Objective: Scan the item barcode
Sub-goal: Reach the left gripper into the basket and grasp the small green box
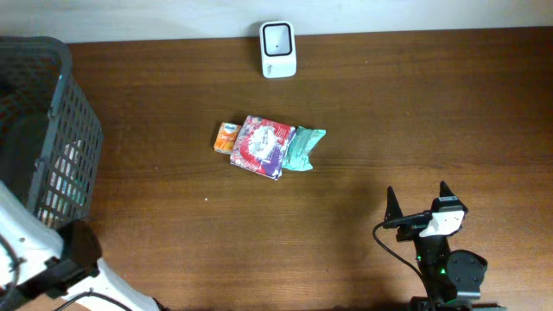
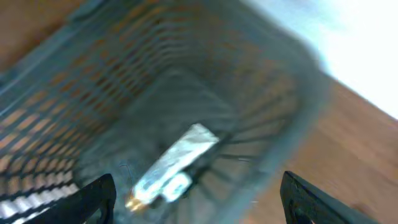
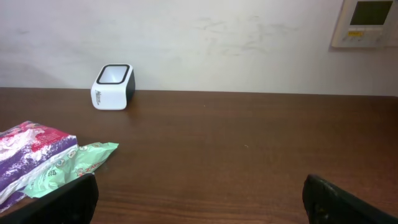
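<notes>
The white barcode scanner [image 1: 277, 49] stands at the table's far edge, also seen in the right wrist view as the scanner [image 3: 112, 86]. Mid-table lie a small orange box [image 1: 226, 138], a red-and-purple packet [image 1: 262, 145] and a green packet [image 1: 302, 148], all touching. My left gripper [image 2: 202, 205] hangs open over the grey basket [image 2: 292, 124]; a silvery packet [image 2: 174, 165] lies loose on the basket floor, blurred. My right gripper [image 1: 417, 194] stands open near the front right, nothing between its fingers [image 3: 68, 202].
The grey mesh basket [image 1: 52, 130] fills the left edge of the table. The left arm's white body [image 1: 52, 259] is at the front left corner. A wall runs behind the scanner, with a wall panel [image 3: 367, 22] at the upper right.
</notes>
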You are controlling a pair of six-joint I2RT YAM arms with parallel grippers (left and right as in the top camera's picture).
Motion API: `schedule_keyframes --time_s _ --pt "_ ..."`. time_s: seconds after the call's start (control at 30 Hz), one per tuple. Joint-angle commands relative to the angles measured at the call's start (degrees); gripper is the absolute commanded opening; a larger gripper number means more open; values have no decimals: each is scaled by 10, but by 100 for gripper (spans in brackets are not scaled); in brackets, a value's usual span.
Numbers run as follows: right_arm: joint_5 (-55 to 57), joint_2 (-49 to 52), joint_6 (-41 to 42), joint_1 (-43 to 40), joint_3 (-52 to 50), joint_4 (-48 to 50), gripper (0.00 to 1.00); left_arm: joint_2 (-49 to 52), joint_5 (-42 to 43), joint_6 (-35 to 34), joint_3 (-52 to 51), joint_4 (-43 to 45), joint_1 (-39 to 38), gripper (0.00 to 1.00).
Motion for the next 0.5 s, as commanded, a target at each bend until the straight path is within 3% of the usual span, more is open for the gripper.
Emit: schedule_keyframes --time_s 0.0,0.03,0.17,0.2,0.37,0.47 --pt "5 -4 3 5 -5 -1 99 -1 20 7 -93 26 91 82" --pt "5 -4 3 5 -5 -1 99 -1 52 8 -131 44 116 82" --pt "5 -4 3 5 -5 -1 99 0 221 119 -303 129 182 82" --pt "5 -4 3 5 -5 -1 99 0 233 121 -353 154 192 88" --pt "5 -4 3 5 -5 -1 99 0 232 145 -515 218 193 88" --pt "5 -4 3 5 -5 -1 99 2 232 147 -587 252 193 78"
